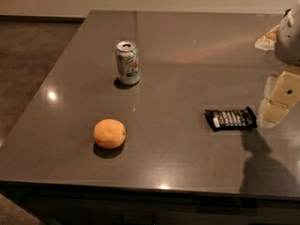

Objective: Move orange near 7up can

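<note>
Nearest the camera lies the orange (109, 133), alone on the front left part of the grey surface (178, 149). Behind it and slightly to the right stands the 7up can (127, 63), upright, with bare surface between the two. The tool (280, 100) hangs at the far right edge of the view, well apart from both; no object is seen in it, and it is open. A flat black snack wrapper (230, 118) lies just beside the tool, on the side toward the orange. The task looks unstarted, so the step in hand is judged to be the reach for the orange. To do it well, the arm should pass the wrapper without sweeping it, come down on the fruit from above and close across its widest part, since a round thing likely rolls if nudged from one side. The set-down seems safest on the can's near side, lowered gently and stopping short of contact, because a light can probably tips or slides easily. As for containers, the can is the only one: its metal top shows a dark opening, so it appears opened, yet whether any drink is inside is hidden.
</note>
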Tool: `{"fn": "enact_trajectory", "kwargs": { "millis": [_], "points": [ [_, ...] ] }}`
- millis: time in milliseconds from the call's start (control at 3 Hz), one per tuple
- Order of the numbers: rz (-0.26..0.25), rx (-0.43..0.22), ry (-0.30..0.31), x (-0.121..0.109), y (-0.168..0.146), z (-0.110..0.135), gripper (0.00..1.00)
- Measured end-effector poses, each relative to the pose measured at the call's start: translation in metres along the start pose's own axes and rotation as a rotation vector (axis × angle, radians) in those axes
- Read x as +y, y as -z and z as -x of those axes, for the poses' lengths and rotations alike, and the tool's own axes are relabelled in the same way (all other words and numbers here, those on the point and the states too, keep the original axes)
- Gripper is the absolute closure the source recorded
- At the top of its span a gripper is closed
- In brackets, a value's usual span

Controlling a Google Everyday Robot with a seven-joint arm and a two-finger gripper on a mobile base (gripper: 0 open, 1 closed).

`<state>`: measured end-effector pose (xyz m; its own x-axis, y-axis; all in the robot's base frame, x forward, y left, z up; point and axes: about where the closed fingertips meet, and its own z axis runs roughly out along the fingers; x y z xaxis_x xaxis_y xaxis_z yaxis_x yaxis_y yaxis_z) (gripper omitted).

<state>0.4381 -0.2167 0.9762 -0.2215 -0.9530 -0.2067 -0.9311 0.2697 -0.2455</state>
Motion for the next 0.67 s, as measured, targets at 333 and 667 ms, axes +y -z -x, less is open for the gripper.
{"fn": "enact_trajectory", "kwargs": {
  "millis": [333,667],
  "points": [
    [0.006,-0.011,0.015,0.001,-0.001,0.006,0.0],
    [0.033,-0.056,0.081,0.004,-0.008,0.032,0.0]
  ]
}}
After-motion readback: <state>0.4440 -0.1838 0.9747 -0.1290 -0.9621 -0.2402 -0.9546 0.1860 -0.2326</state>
